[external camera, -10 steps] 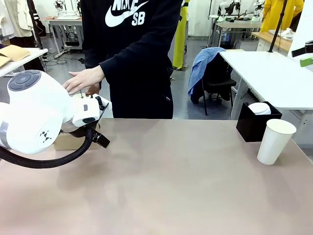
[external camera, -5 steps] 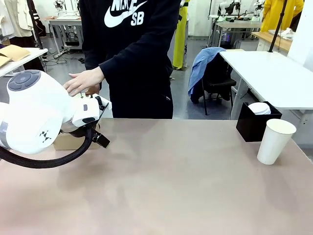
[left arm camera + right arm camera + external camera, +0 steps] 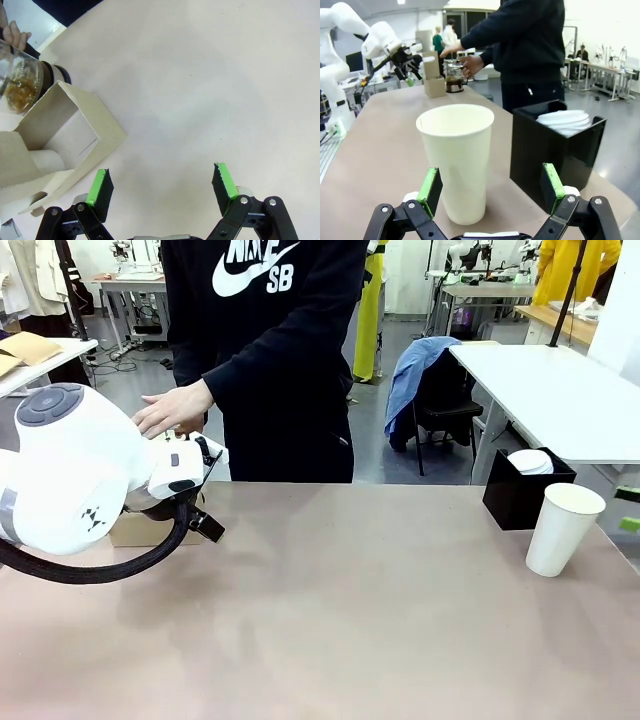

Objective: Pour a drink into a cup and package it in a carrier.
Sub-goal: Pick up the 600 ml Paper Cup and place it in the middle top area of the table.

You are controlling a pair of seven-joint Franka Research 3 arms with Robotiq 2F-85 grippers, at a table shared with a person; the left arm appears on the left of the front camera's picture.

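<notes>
**A:** Jaws on both arms are released, nothing held. Your right jaws frame the cup [image 3: 456, 160], one pad each side, not touching it.

**B:** Left side?

**A:** Left jaws hang wide over bare tabletop [image 3: 210, 90], just beside the carrier [image 3: 55, 145]. The drink [image 3: 20, 85] is in its glass jug [image 3: 453, 79] right behind the carrier, far left corner, with a person's hand [image 3: 172, 405] at it.

**B:** How will it handle?

**A:** Cup looks like empty paper: light, thin-walled, tippy. Take it mid-body, below the rim, and squeeze gently or it'll likely buckle. Jug is probably heavy, slick and fragile, so you'd go for the handle side, not the bare glass. Carrier is light card; lift by the tall centre panel.

**B:** Changes from a second ago?

**A:** In the front view your right jaws have dropped along the right edge, from high up to cup height. The person's hand shifted a touch. Cup, black box [image 3: 520, 495] and left arm haven't moved.
</notes>
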